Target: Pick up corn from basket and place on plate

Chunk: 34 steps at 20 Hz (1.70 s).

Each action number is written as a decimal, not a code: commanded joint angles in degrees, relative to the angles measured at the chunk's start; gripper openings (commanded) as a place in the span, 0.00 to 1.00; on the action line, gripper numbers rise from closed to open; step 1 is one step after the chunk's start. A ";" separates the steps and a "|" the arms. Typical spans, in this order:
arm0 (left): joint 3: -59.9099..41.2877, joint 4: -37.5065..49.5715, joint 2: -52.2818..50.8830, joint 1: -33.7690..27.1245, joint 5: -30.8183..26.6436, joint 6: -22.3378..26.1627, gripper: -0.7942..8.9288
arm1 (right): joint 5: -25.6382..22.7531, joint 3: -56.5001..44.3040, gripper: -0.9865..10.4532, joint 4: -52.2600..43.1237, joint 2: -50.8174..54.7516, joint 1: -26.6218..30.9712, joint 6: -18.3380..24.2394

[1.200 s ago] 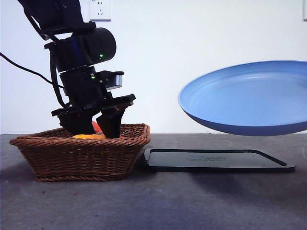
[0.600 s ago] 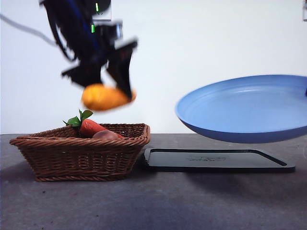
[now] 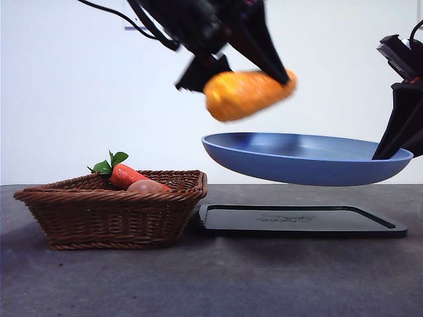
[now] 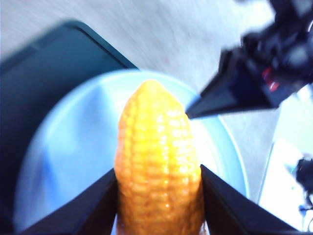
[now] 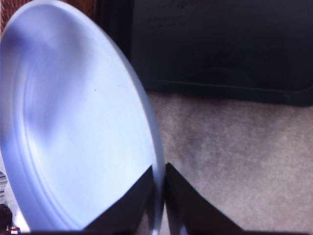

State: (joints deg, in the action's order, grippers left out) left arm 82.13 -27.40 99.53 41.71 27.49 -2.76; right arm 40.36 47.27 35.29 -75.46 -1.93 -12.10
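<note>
Corn (image 3: 248,94): orange-yellow cob, bumpy glossy surface, held in the air, lying roughly level w/ a slight tilt. Sits above the plate's (image 3: 304,165) near-left part, apart from it, not touching. Blurred in front view; outline soft.

Left gripper (image 4: 159,196): both black jaws clamped on the cob's sides, one per flank, opened only to cob width. In left wrist view the cob's rounded tip points away from the camera, over the pale blue plate; lower end of cob cut off at frame edge. Arm enters front view from upper left, big and dark, top cut off.

Plate: blue, round, shallow, raised off the table, about level, hanging above the black tray (image 3: 297,221). Right gripper (image 5: 159,183) pinches its rim, jaws nearly together w/ rim edge between them. In front view that gripper shows at right edge, partly cut off.

Basket (image 3: 112,218): brown wicker, on table left of tray, just beside it. Inside: red carrot-like item (image 3: 125,175) w/ green leaves, small pinkish round item (image 3: 147,186); lower parts hidden by basket wall.

Tray: faint embossed mark at centre, not legible. No other readable writing.

Table (image 3: 211,277): grey, matte.
</note>
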 commanded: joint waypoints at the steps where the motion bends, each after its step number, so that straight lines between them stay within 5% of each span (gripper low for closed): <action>1: 0.96 0.46 3.54 2.03 -1.97 2.58 0.29 | 1.64 1.20 0.09 -0.61 -0.50 -0.07 -0.48; 6: 0.96 -0.09 7.13 3.37 -3.32 3.21 0.30 | 2.10 1.20 0.09 -0.76 -0.50 -0.09 -0.20; 11: 1.03 -0.55 7.10 3.67 -3.28 3.19 0.45 | 1.99 1.20 0.09 -0.81 -0.50 -0.07 0.22; 19: 6.43 -5.57 5.33 3.61 -3.02 3.37 0.46 | -0.55 1.20 0.09 -2.73 -0.90 -0.07 0.44; 29: 10.49 -8.15 3.02 3.63 8.13 2.73 0.46 | -1.36 3.78 0.09 -9.53 -7.85 3.65 -2.93; 34: 10.49 -8.63 3.02 3.69 8.48 2.32 0.46 | -1.40 12.31 0.09 -8.11 -18.84 4.83 -3.17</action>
State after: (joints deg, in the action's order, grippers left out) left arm 91.46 -36.27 101.89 44.86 35.59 -0.58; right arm 38.44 58.70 27.49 -93.43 2.96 -14.48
